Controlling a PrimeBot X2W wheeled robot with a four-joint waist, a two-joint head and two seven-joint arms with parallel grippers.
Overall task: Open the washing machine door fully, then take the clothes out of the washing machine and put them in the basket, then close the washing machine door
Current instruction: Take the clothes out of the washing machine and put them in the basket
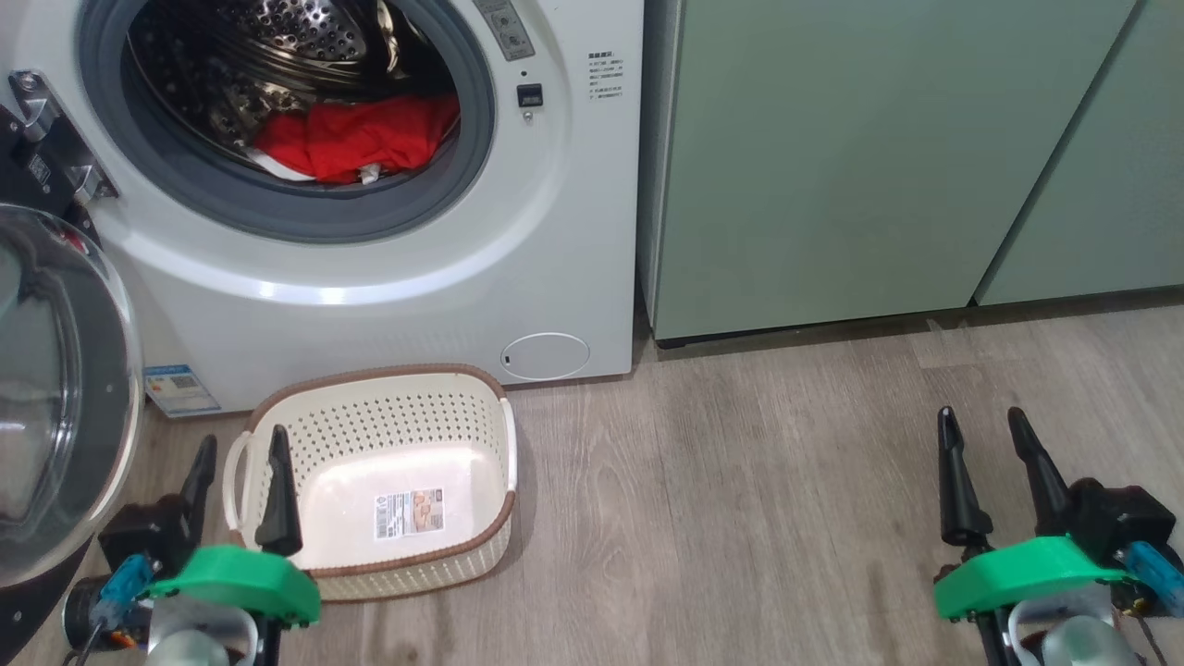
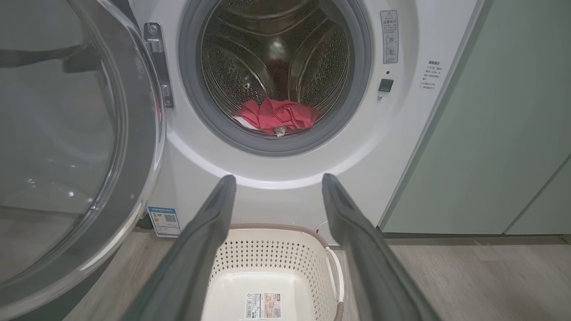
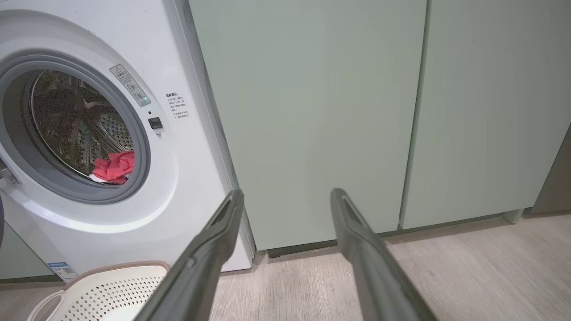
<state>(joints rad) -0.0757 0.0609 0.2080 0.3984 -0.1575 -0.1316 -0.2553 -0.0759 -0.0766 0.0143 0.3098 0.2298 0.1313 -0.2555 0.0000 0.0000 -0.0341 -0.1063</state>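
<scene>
Done: opening the washing machine door (image 1: 55, 398), seemingly fully, at left edge. To do: moving the clothes (image 1: 356, 139), upper left inside the washing machine (image 1: 518, 240), into the empty basket (image 1: 388, 425) below; closing. Holding nothing, with left gripper (image 1: 242, 439) and right gripper (image 1: 980, 413) spread wide.

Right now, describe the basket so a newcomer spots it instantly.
Start at the big white washing machine left of the pale green cabinets. On the wood floor directly before it sits the basket. Nothing else nearby is cream perforated plastic with a brown braided rim, two white side handles and a printed label inside.
</scene>
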